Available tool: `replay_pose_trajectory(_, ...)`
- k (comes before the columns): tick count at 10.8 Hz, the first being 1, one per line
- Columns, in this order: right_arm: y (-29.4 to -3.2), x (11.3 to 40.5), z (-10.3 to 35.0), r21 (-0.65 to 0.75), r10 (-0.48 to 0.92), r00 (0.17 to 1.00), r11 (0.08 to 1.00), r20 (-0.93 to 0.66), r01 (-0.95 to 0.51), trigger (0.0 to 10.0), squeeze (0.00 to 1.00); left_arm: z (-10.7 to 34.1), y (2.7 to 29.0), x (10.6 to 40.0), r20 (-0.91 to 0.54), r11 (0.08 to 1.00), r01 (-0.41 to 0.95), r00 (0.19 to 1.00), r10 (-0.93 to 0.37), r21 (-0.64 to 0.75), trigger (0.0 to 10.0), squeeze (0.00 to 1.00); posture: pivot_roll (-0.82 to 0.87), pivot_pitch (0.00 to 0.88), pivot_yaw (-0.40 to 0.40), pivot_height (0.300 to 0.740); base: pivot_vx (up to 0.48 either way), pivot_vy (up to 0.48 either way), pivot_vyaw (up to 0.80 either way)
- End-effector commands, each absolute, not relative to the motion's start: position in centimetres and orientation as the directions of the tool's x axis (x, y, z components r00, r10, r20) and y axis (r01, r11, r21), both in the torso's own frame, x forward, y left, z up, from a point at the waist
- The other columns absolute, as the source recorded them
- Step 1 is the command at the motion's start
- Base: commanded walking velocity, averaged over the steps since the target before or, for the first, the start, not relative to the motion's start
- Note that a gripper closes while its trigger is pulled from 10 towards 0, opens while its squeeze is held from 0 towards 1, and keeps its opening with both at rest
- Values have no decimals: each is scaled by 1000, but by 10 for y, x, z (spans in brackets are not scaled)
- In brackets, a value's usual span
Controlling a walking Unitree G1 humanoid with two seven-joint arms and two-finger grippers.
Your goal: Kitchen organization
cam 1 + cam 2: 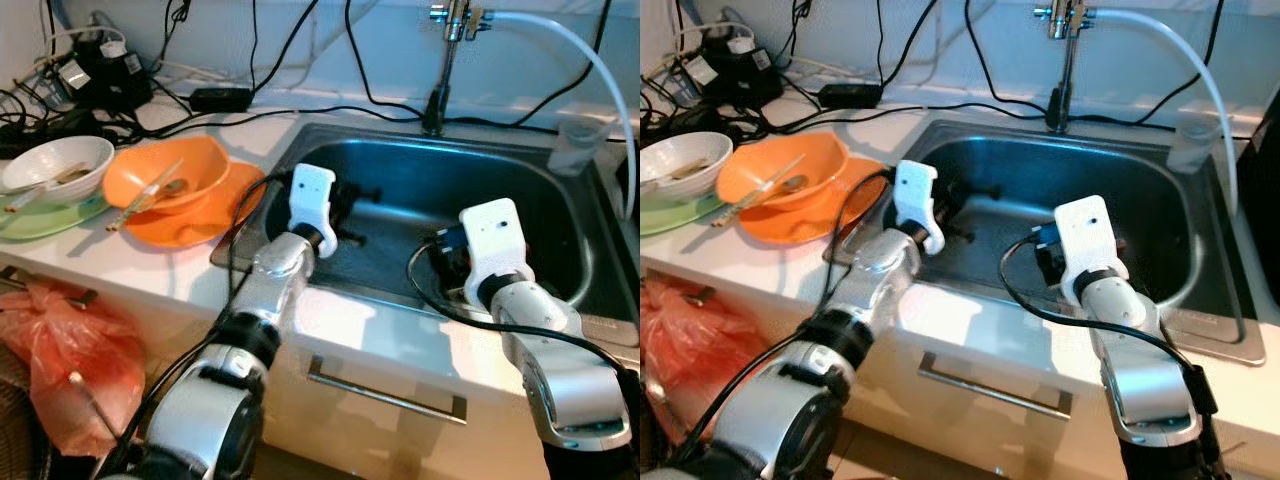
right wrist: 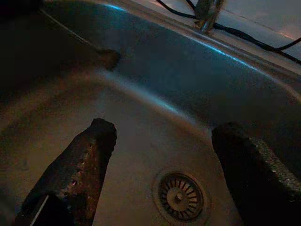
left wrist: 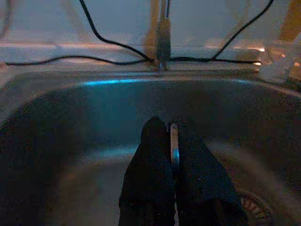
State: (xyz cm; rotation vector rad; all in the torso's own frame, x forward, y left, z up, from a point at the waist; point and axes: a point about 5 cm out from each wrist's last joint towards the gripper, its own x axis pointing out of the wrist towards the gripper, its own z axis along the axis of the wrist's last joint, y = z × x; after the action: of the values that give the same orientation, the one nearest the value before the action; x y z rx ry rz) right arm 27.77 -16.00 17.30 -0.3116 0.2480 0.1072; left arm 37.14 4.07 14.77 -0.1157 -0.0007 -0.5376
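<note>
My left gripper (image 1: 358,215) reaches into the steel sink (image 1: 450,170) from its left side. In the left wrist view its fingers (image 3: 150,155) are shut on a thin silvery utensil (image 3: 174,146), held above the sink floor. My right gripper (image 2: 162,132) hangs open over the sink floor, with the drain (image 2: 178,197) showing between its fingers. On the counter to the left an orange bowl (image 1: 175,175) holding chopsticks (image 1: 145,195) sits on an orange plate (image 1: 200,228). Beside it, a white bowl (image 1: 60,165) rests on a green plate (image 1: 40,218).
The faucet (image 1: 445,60) stands behind the sink with a white hose (image 1: 590,50) curving right. A clear cup (image 1: 575,145) sits at the sink's back right corner. Black cables and adapters (image 1: 100,75) crowd the back left counter. A red plastic bag (image 1: 60,360) hangs below the counter.
</note>
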Motion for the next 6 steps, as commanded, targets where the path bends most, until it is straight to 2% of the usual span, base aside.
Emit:
replay_pose_trajectory(1, -153, 277, 177, -271, 106, 962, 947, -252, -175, 10000, 0, 150, 40, 374, 29, 855, 505, 862, -505, -118, 2588, 0, -255, 0, 93, 740, 0, 0, 0)
replay_pose_trajectory(2, -144, 274, 178, -255, 151, 955, 942, -254, -217, 10000, 0, 143, 32, 374, -28, 858, 500, 862, -506, -119, 3333, 0, -260, 0, 93, 740, 0, 0, 0)
replay_pose_trajectory(3, -139, 273, 179, -242, 182, 951, 939, -249, -243, 10000, 0, 143, 28, 375, -63, 863, 491, 864, -500, -118, 3373, 0, -263, 0, 94, 740, 0, 0, 0)
replay_pose_trajectory(4, -134, 272, 183, -225, 209, 949, 939, -235, -262, 10000, 0, 144, 27, 377, -74, 865, 486, 865, -496, -121, 4314, 0, -264, 0, 95, 740, 0, 0, 0)
replay_pose_trajectory(5, -130, 271, 185, -210, 235, 944, 936, -230, -284, 10000, 0, 145, 27, 378, -84, 869, 481, 867, -492, -117, 10000, 400, -266, 0, 96, 740, 0, 0, 0)
replay_pose_trajectory(6, -126, 270, 186, -198, 254, 939, 933, -230, -301, 10000, 0, 145, 28, 379, -96, 873, 475, 869, -485, -111, 10000, 1000, -267, 0, 97, 740, 0, 0, 0)
